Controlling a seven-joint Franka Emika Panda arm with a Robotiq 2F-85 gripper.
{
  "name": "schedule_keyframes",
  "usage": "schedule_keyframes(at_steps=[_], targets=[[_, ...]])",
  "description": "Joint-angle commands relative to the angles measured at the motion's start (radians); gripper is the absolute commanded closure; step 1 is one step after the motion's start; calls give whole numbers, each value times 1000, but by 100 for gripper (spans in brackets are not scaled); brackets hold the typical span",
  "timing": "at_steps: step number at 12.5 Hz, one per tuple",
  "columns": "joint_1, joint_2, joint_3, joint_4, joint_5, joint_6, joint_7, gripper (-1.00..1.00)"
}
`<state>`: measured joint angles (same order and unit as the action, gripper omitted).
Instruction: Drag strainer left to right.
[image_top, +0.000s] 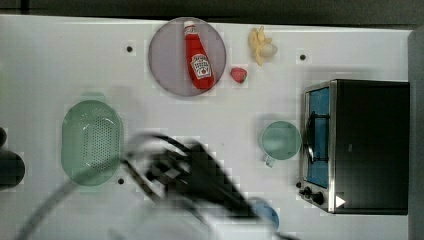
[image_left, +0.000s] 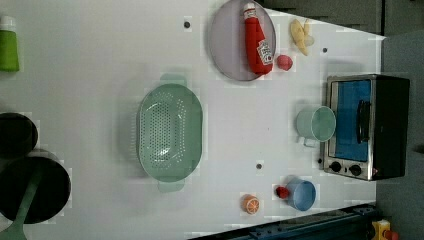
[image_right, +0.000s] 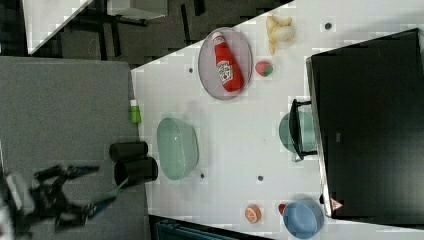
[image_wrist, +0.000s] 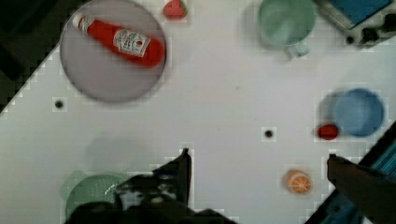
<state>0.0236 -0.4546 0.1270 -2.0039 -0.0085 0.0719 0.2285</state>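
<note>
The strainer (image_top: 92, 142), a pale green oblong colander dotted with holes, rests on the white table (image_top: 50, 65) at the top view's left. It also appears as the strainer (image_left: 170, 131), the strainer (image_right: 177, 147) and, partly behind a finger, the strainer (image_wrist: 88, 192). My gripper (image_top: 145, 167) is a dark blur high above the table, right of the strainer, at the top view's lower middle. In the wrist view the gripper (image_wrist: 259, 161) is open, its fingers (image_wrist: 183, 170) wide apart with nothing between them. A dark gripper shape (image_right: 85, 189) hangs at the right view's lower left.
A toaster oven (image_top: 360, 145) stands at the top view's right, with a green mug (image_top: 281, 141) beside it and a blue mug (image_left: 301, 194) near the front. A ketchup bottle (image_top: 198, 57) lies on a plate (image_top: 165, 55). A strawberry (image_top: 238, 75), banana (image_top: 261, 45) and orange slice (image_left: 250, 204) lie nearby.
</note>
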Motion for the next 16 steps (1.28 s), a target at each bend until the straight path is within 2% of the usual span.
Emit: schedule_keyframes(at_steps=[1, 5, 8, 12, 16], targets=[[41, 151, 159, -88, -14, 127, 247, -100], [44, 338, 338, -92, -14, 337, 650, -100], [45, 493, 411, -93, -20, 469, 891, -100], [57, 699, 435, -100, -25, 652, 1086, -100], [63, 890, 412, -100, -85, 843, 1132, -100]])
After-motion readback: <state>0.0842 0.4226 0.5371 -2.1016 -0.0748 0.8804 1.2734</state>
